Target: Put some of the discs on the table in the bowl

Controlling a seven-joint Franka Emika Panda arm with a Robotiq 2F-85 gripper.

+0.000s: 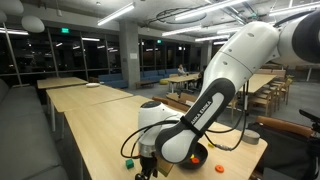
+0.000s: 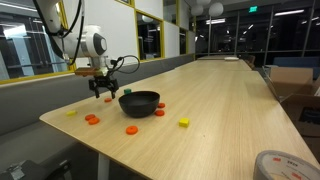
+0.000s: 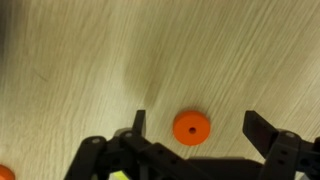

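Directly between the wide-spread jaws, clear of both: one orange disc (image 3: 191, 127) on the table (image 3: 80, 60).

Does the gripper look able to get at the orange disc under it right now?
Probably yes: the gripper is open, and the orange disc lies flat on the table between its fingers in the wrist view, nothing covering it.

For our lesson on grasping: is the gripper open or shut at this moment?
Open. In the wrist view the gripper has its jaws wide apart, and an orange disc lies untouched between them on the table.
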